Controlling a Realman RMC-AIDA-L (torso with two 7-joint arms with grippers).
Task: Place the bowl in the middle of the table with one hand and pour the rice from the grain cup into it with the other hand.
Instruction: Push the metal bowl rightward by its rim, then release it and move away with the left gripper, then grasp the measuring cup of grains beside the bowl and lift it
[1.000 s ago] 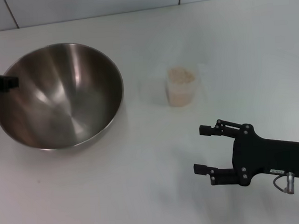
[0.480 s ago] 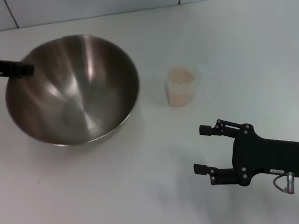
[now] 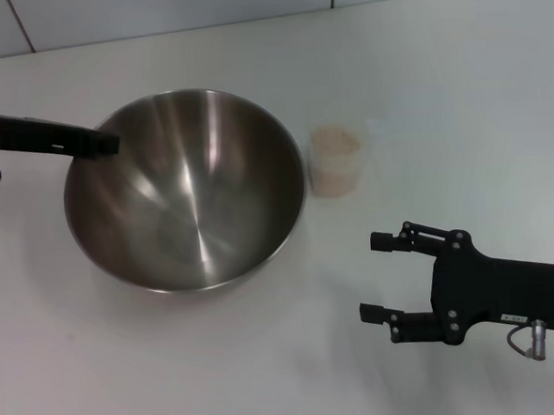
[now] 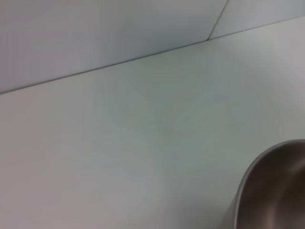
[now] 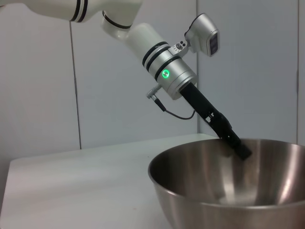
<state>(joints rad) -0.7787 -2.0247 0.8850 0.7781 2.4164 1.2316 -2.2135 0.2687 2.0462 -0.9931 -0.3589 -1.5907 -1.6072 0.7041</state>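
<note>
The left gripper is clamped on the rim of the bowl, reaching in from the left side. The bowl sits on the table near its middle, its right edge just beside the cup, which stands upright, full of rice. The right gripper hangs near the front right with its fingers spread, holding nothing, apart from the cup.

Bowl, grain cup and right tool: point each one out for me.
Bowl [image 3: 188, 208]: head view, on its shiny inner wall.
Grain cup [image 3: 334, 163]: head view, on its clear side, rice inside.
Right tool [image 3: 383, 276]: head view, midway between its open fingertips.
</note>
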